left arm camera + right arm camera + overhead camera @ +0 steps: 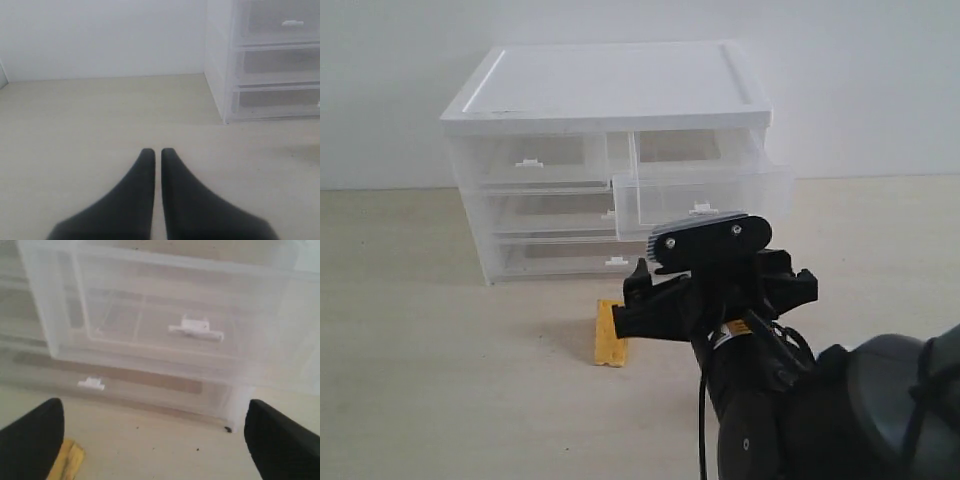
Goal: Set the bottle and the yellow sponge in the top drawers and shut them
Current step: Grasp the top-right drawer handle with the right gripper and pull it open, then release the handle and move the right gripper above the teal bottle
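The white-topped cabinet [610, 85] stands at the back of the table. Of the top drawers, the left one [530, 160] is pushed in and the right one [705, 195] is pulled out. Its clear front and white tab handle [196, 329] fill the right wrist view. My right gripper [154, 405] hangs just in front of and below that drawer, open wide with nothing between its fingers. The yellow sponge [610, 335] lies on the table in front of the cabinet, and its corner shows beside one right finger [67, 465]. My left gripper [157, 152] is shut and empty above bare table. The bottle is out of view.
Two full-width translucent drawers [560, 215] sit under the top ones, both pushed in. The cabinet's side [270, 60] stands off to one side in the left wrist view. My right arm [800, 400] fills the lower right of the exterior view. A white wall runs behind.
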You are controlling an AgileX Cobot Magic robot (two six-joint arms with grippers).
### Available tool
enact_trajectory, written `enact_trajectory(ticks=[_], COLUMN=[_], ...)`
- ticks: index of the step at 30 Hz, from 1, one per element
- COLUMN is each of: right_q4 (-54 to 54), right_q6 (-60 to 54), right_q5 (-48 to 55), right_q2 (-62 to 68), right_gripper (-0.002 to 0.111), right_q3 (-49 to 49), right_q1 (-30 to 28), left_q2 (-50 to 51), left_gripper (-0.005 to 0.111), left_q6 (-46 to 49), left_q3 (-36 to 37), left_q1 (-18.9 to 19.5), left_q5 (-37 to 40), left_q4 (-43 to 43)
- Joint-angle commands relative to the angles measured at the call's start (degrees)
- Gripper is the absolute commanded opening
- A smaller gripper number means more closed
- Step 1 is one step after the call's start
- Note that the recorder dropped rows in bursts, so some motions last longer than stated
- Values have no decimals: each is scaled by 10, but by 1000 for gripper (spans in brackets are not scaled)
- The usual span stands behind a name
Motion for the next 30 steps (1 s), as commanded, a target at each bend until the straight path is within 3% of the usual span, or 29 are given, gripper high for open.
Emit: enact_trajectory(ticks=[1,7,12,20,26,30], right_q4=[15,22,122,447,447,447], right_q6=[-22,-156,-338,-737,-872,-938], right_q5=[49,212,310,361,385,437], right_q2=[-55,-148,-227,-311,-318,-318], right_gripper=[76,41,1,0,0,0], right_q3=[41,70,70,70,69,71], right_q1=[10,10,10,10,10,-23], left_q2=[-1,-1,-1,-1,-1,-1], left_gripper=[4,4,4,4,4,4], left_q6=[-5,-5,-5,-5,-5,-5], left_q3=[2,2,2,2,2,2], left_q1=[1,1,1,1,1,1], left_q5=[0,-1,-1,0,0,0], left_q4=[-4,-4,-4,-4,-4,-4])
